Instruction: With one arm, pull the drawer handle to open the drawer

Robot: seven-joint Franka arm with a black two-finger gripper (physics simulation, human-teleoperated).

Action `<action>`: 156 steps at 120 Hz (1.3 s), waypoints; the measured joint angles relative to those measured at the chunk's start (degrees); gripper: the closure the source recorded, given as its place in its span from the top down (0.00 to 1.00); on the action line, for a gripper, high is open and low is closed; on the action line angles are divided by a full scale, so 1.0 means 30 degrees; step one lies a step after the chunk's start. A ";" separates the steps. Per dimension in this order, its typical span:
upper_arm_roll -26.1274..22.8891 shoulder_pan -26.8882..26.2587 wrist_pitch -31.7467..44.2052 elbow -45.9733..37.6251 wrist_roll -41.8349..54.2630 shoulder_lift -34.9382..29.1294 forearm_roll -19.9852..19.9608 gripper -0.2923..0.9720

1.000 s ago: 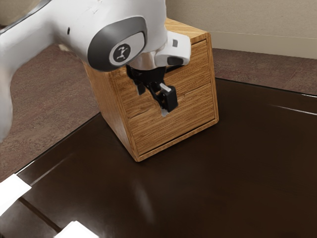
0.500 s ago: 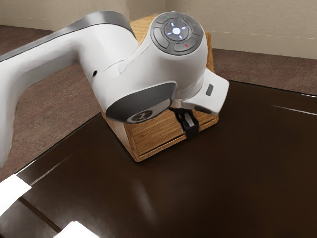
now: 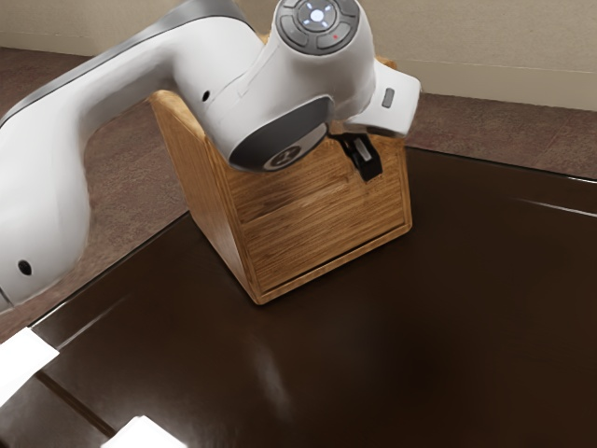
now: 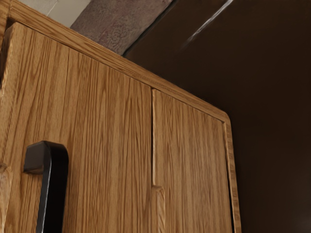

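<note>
The black drawer handle [image 4: 47, 194] sits on the front of the wooden cabinet [image 3: 280, 224], which stands by the dark table's [image 3: 438, 355] far edge. Our gripper [image 3: 366, 161] hangs just before the cabinet's upper front; whether it is spread or pressed together, we cannot tell.

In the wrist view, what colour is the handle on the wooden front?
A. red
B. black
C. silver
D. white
B: the handle is a black bar that stands out against the light-brown wooden front.
</note>
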 joint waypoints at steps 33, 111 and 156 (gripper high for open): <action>0.0029 0.0946 -0.2462 0.1534 0.0743 -0.0073 -0.3967 0.77; -0.1600 0.1088 -0.4349 0.5058 0.1756 0.2179 -0.4593 0.77; -0.1605 0.1461 -0.5070 0.7936 0.2039 0.3790 -0.3797 0.77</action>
